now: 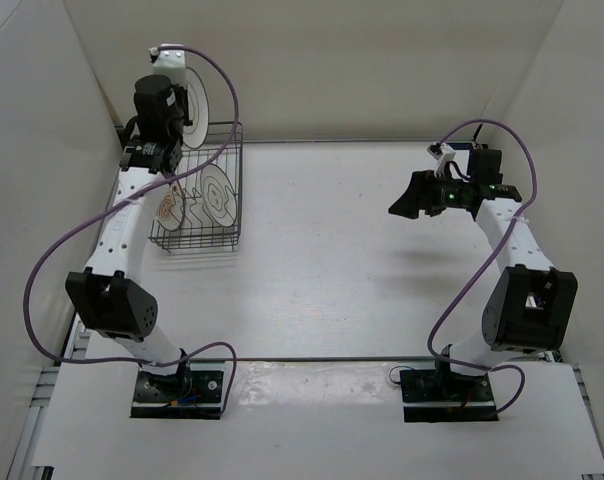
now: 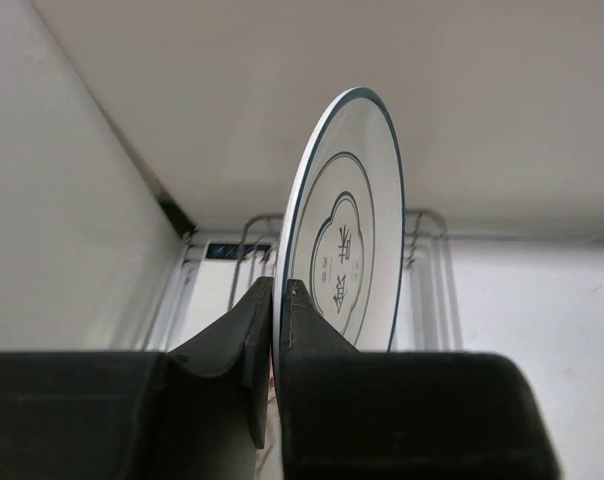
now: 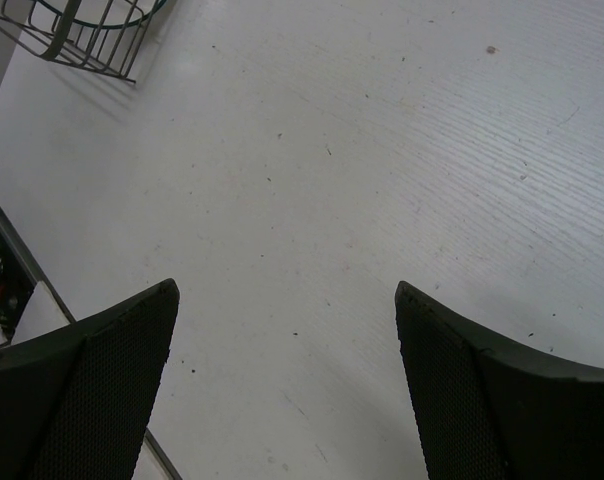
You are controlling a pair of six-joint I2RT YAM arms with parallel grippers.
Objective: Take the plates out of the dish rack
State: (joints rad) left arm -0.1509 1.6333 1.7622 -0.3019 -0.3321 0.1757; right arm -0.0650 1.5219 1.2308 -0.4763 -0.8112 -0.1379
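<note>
White tabletop [image 1: 362, 260], boxed in by white walls. Seemingly the first unloading step in hand: one plate lifted out of the dish rack [image 1: 234, 185], not yet set down. Next, probably: carrying it clear of the wires and laying it flat on the tabletop, without loosening early.

Nearer, on the right: right gripper [image 3: 284, 290] spread wide, holding nothing, hovering over the tabletop well apart from the dish rack.

Farther, by the left corner: left gripper [image 2: 280, 290] pinched tight on the rim of a white plate [image 2: 357, 220], held on edge above the dish rack. Below, in the slots: an orange sunburst plate [image 1: 172, 208] and a second white plate [image 1: 218, 192].
</note>
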